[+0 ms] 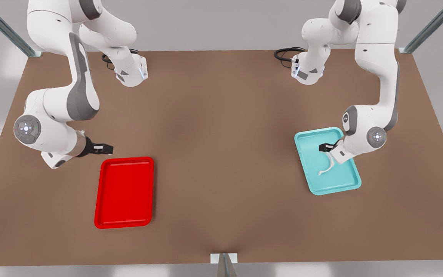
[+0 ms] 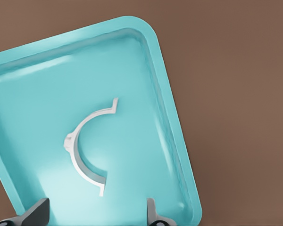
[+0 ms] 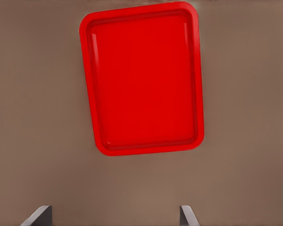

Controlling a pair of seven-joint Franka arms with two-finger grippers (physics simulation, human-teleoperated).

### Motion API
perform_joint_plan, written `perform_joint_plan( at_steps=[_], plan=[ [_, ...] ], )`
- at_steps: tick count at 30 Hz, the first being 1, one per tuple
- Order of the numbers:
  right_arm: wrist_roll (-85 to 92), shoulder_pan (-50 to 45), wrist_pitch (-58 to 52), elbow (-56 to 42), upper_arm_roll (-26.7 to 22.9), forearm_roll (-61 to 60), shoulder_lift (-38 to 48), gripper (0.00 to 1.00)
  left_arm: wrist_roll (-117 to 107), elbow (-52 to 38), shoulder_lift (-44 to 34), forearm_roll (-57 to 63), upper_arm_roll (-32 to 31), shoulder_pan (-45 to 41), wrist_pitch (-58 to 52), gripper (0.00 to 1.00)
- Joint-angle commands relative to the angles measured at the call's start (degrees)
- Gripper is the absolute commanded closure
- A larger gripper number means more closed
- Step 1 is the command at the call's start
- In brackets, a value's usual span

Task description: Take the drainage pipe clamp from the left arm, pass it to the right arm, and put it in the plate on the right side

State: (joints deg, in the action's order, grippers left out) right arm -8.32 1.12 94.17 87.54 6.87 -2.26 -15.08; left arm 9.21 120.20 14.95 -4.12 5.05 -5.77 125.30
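Red and glossy, the plate [image 1: 124, 192] lay nearest the camera at the lower left of the front view, with bare brown table [image 1: 221, 154] all around its rim. Well apart, at the right, the drainage pipe clamp [image 1: 328, 164] rested inside the teal tray [image 1: 312, 181], clear of its walls. Over it hung the left gripper [image 1: 326, 148], fingers spread apart. Just above the plate's upper left corner, the right gripper [image 1: 108, 148] hovered, fingers apart and holding nothing.

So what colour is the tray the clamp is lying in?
Teal. The teal tray holds the white clamp; it shows best in the left wrist view.
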Motion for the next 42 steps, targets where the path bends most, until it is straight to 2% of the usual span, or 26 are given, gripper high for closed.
perform_joint_plan(
  at_steps=[1, 5, 10, 15, 21, 27, 28, 29, 30, 31, 39, 42],
  plan=[
    [0.15, 0.11, 2.24, -0.09, -0.1, -0.03, -0.47, 0.0, -9.03, 1.09, -0.45, -0.19, -0.04, -0.29, 7.24, 0.0],
    [1.29, 0.19, 3.04, -0.09, -0.1, -0.03, -0.83, 0.0, -20.72, 5.39, -0.71, -0.02, -0.04, -0.2, 9.7, 0.02],
    [1.03, 0.02, 2.95, -0.09, -0.01, -0.11, -0.83, 0.0, -22.22, 13.31, -2.74, -0.28, 0.04, 2.78, 17.7, 0.02],
    [0.41, -0.24, 2.86, -0.44, 0.51, -0.03, -0.83, 0.0, -22.39, 13.39, -0.72, -1.86, 0.04, 3.58, 19.72, 0.02],
    [0.32, -0.51, 2.77, -0.53, 0.6, -0.03, -0.83, 0.0, -22.39, 12.43, 2.36, -9.42, 0.04, 4.63, 22.79, 0.03],
    [0.32, -0.6, 2.77, -0.53, 0.6, -0.03, -0.83, 0.0, -22.22, 11.81, 4.82, -9.42, -0.04, 4.1, 23.06, 0.04],
    [0.24, -0.6, 2.77, -0.53, 0.6, -0.11, -0.83, 0.0, -22.13, 11.55, 5.08, -9.42, -0.04, 4.1, 22.97, 0.26],
    [0.32, -0.6, 2.77, -0.53, 0.6, -0.03, -0.83, 0.0, -22.04, 11.46, 5.35, -9.16, -0.04, 4.1, 22.97, 0.37],
    [0.32, -0.6, 2.77, -0.53, 0.6, -0.11, -0.83, 0.0, -21.95, 11.37, 5.61, -9.07, -0.04, 4.1, 22.97, 0.42],
    [0.32, -0.6, 2.69, -0.53, 0.6, -0.11, -0.83, 0.0, -21.95, 11.37, 5.88, -9.07, -0.04, 4.1, 22.97, 0.45],
    [0.32, -0.51, 2.6, -0.88, 0.6, -0.11, -0.83, 0.0, -21.95, 10.76, 7.11, -9.07, -0.04, 4.1, 22.97, 0.49],
    [0.32, -0.42, 2.51, -0.88, 0.6, -0.11, -0.91, 0.0, -21.87, 10.76, 7.2, -9.07, -0.04, 4.1, 22.97, 0.56]
  ],
)
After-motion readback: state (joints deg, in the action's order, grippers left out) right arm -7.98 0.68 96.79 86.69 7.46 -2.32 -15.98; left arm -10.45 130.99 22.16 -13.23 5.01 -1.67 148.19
